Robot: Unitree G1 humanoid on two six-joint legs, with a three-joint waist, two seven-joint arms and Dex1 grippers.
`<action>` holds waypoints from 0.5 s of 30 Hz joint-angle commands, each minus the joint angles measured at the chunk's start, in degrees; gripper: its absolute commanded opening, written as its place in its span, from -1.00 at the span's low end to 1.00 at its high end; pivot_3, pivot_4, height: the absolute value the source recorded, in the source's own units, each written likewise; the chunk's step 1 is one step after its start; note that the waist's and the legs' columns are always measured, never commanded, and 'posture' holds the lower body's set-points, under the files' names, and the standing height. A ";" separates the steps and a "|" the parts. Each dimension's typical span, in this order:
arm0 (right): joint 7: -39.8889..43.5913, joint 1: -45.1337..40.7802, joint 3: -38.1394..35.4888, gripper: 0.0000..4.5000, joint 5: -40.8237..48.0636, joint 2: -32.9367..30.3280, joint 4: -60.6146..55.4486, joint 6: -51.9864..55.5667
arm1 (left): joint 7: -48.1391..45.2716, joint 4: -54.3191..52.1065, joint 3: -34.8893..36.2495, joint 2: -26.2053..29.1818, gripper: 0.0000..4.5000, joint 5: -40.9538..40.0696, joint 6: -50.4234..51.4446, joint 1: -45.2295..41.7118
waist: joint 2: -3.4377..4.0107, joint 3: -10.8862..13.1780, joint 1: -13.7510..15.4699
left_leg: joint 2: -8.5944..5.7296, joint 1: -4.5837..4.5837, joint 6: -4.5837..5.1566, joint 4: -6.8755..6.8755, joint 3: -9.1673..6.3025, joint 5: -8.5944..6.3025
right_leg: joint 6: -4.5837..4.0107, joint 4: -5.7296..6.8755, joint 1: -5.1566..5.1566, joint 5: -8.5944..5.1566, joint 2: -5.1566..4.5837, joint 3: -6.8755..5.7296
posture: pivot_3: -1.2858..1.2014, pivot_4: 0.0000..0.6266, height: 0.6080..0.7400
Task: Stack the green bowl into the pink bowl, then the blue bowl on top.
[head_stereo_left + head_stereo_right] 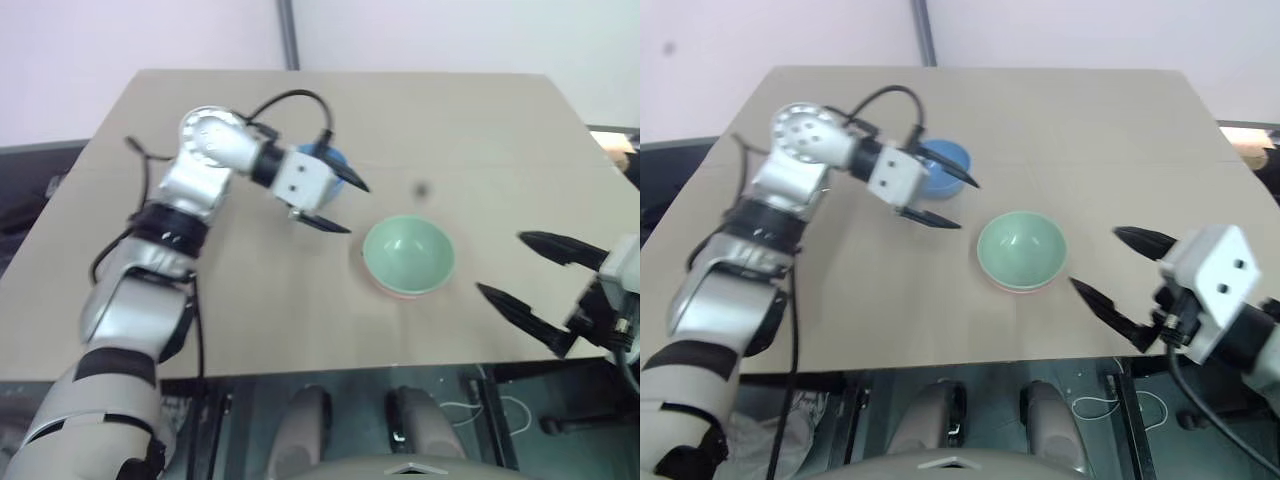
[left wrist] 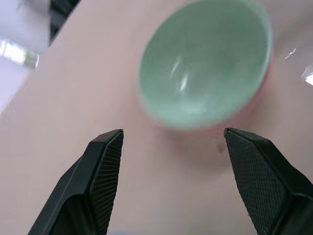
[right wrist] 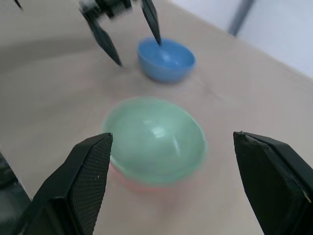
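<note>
right end effector open, green bowl nested in pink bowl

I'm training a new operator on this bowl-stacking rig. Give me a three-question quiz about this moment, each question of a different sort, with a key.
1. True or false: the green bowl already sits inside the pink bowl.
2. Which bowl still stands alone on the table? A) green B) pink C) blue
3. Fill in: the left claw hangs near the blue bowl with its fingers ____.

Key:
1. True; only a pink rim shows under the green bowl.
2. C; the blue bowl stands apart, toward the table's far side, by the left claw.
3. Open; the right claw is open too, and neither holds anything.
</note>
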 commanded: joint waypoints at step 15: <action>3.42 -33.58 30.38 0.96 -20.77 10.38 11.66 4.57 | 31.77 13.80 -3.88 -3.06 0.57 34.09 -3.30 -3.03 | -0.14 0.04 2.69 | -0.21 -0.74 0.03 0.15 -0.02 -0.01 | -0.17 -0.11 -0.37 0.13 -0.15 -0.35 | 0.03 -0.52 1.00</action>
